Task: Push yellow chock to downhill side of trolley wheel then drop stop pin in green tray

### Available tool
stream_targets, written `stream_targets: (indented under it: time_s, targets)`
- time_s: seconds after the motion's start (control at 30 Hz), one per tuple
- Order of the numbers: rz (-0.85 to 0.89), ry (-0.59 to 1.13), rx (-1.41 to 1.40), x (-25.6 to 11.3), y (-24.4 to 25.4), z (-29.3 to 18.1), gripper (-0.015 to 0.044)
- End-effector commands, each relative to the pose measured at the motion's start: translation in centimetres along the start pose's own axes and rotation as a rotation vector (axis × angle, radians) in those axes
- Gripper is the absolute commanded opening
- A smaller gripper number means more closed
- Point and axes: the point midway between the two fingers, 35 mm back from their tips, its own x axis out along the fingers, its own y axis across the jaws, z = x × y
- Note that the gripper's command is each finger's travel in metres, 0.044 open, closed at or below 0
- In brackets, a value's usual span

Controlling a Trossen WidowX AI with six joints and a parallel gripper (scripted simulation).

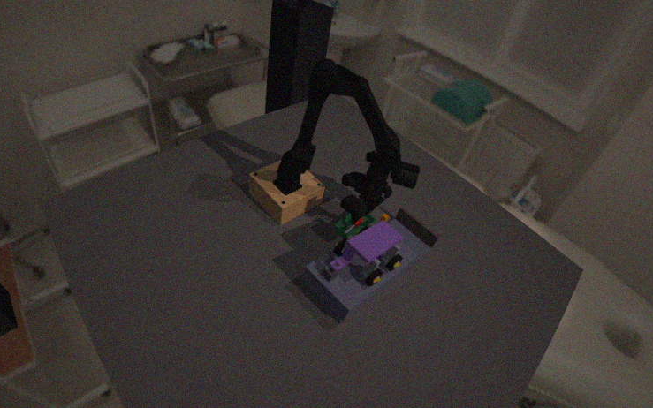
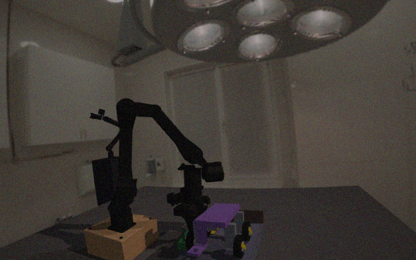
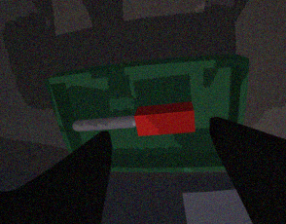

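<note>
The red-headed stop pin [image 3: 165, 121] [image 1: 359, 221] lies on its side in the green tray [image 3: 213, 93] [image 1: 341, 225] [image 2: 181, 241], its grey shaft pointing left in the wrist view. My gripper [image 3: 160, 131] [image 1: 358, 215] is open, low over the tray, with a fingertip on either side of the pin and gaps beside the red head. The purple trolley [image 1: 373, 240] [image 2: 218, 214] stands upright on the ramp [image 1: 351, 298] [image 2: 257, 240], beside the tray. An orange piece, the chock's handle [image 1: 384, 217], shows past the trolley's far end. The chock's base and any wheel contact are hidden.
A dark end board [image 1: 416, 227] [image 2: 255, 216] stands at the ramp's far end. The arm's wooden base block [image 1: 263, 196] [image 2: 104, 243] is on the other side of the tray. The trolley's purple body rises close beside my gripper.
</note>
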Motion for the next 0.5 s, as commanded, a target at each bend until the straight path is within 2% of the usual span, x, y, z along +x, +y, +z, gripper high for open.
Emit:
stream_targets:
  time_s: [0.0,0.17,0.4,0.47]
  targets:
    - [-0.001,0.000,0.000,0.0,0.0,0.0,0.0340]
    - [0.000,0.000,0.000,-0.1,0.0,0.0,0.0340]
    - [0.000,0.003,0.003,-2.5,0.5,0.2,0.0340]
    - [0.000,0.003,0.003,-3.0,0.6,0.2,0.0392]
